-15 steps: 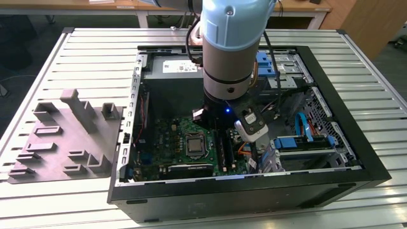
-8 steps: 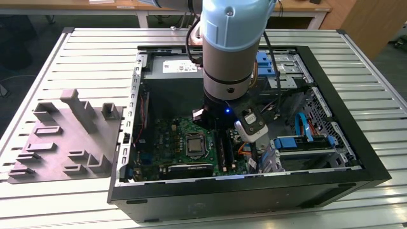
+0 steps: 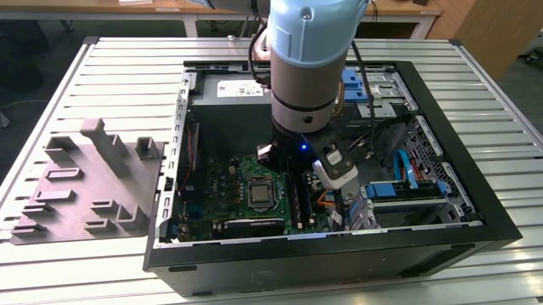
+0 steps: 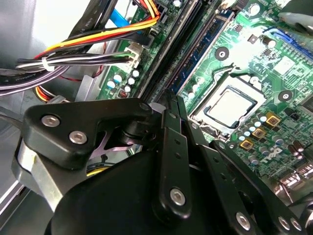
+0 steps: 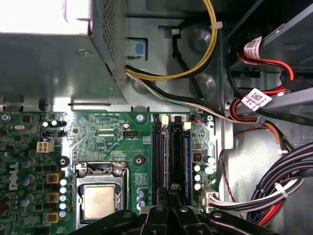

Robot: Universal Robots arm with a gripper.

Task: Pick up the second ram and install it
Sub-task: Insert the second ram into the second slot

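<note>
Fingers (image 5: 171,192) are down inside the case (image 3: 339,270), pinched shut on the thin top edge of the ram (image 5: 175,156). The ram stands edge-on in a slot of the motherboard (image 5: 107,137) and runs straight out ahead of the fingertips. CPU socket (image 5: 100,200) sits just to one side of the fingers, a cable bundle (image 5: 279,193) off to the other side.
</note>
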